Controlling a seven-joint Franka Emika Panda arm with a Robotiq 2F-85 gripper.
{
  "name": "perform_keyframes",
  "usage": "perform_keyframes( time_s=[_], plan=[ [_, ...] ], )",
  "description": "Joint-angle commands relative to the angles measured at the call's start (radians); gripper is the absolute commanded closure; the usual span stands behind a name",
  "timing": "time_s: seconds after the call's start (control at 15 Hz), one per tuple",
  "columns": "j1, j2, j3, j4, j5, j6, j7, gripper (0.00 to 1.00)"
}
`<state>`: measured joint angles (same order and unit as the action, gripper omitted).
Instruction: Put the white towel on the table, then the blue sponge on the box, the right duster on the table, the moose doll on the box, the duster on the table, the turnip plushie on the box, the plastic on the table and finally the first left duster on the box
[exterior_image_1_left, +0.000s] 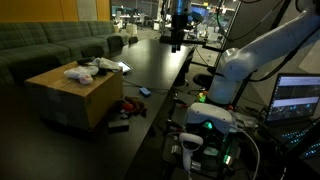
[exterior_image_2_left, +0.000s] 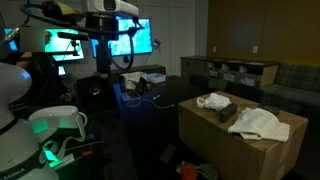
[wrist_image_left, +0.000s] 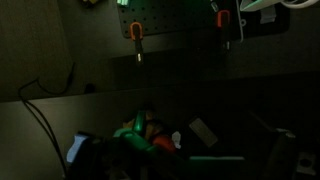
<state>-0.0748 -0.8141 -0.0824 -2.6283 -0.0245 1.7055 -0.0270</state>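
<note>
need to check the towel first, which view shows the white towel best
An exterior view: the towel lies large and near on the box. In an exterior view farther off it is a small pale patch. The wrist view does not show it.

- The box (exterior_image_1_left: 73, 95) looks like plain brown cardboard, matt and slightly rough
- The white towel (exterior_image_2_left: 258, 122) lying on it is soft, crumpled cloth, matt
- The table (exterior_image_1_left: 155, 60) has a dark, smooth top with a faint sheen where light falls
- The sofa (exterior_image_1_left: 45, 45) is covered in matt green fabric
- The robot arm (exterior_image_1_left: 262, 55) wears a smooth white shell, glossy like moulded plastic
</note>
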Motion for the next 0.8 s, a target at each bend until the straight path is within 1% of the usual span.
perform_keyframes(
  time_s=[0.0, 0.4, 0.47, 0.53, 0.6, 0.73],
  plan=[
    [0.005, -0.01, -0.006, -0.011, -0.012, 0.056, -0.039, 0.0],
    [0.004, -0.018, -0.007, -0.041, 0.004, 0.192, -0.03, 0.0],
    [0.006, 0.169, -0.021, 0.017, -0.011, 0.342, -0.047, 0.0],
    [0.008, 0.194, -0.021, 0.018, -0.007, 0.405, -0.046, 0.0],
    [0.011, 0.243, -0.02, 0.019, -0.004, 0.488, -0.046, 0.0],
    [0.013, 0.356, -0.022, 0.043, 0.005, 0.609, -0.049, 0.0]
  ],
)
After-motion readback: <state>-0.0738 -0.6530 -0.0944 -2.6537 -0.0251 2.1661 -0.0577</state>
